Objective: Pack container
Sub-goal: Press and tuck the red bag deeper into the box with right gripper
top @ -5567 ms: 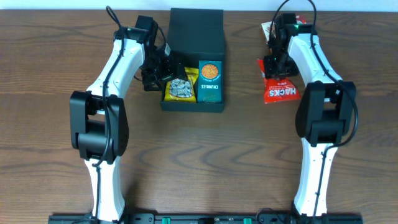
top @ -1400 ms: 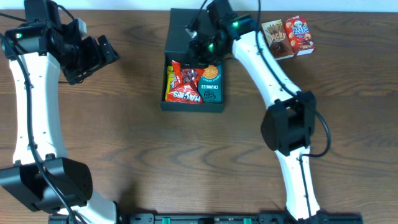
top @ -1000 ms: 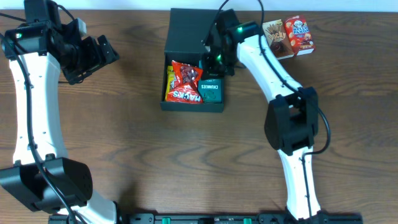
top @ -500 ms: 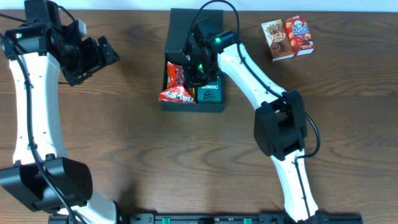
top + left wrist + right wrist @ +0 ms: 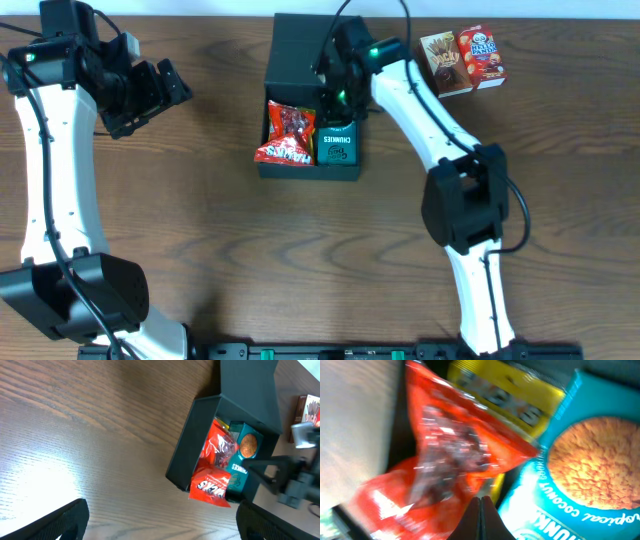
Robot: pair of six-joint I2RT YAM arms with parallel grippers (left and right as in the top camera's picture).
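The container [image 5: 300, 60] is a dark box with its flap lid laid open toward the back. Inside, a red snack packet [image 5: 287, 137] lies tilted, its end hanging over the front left wall. A teal cookie packet [image 5: 339, 146] lies beside it. My right gripper [image 5: 333, 108] hangs over the box, shut, with nothing between its fingertips [image 5: 481, 515]; in the right wrist view they sit between the red packet [image 5: 445, 445] and the teal packet [image 5: 580, 460], with a yellow packet [image 5: 510, 395] under the red one. My left gripper [image 5: 170, 86] is open, far to the left.
Two small snack boxes, one brown [image 5: 443, 62] and one red [image 5: 481, 55], stand at the back right of the wooden table. The left wrist view looks at the container [image 5: 192, 455] from a distance, with bare table between.
The red packet has slid left and tipped over the box's front left wall. My right gripper swept left, then came back to the right. The left arm has moved away to the far left.
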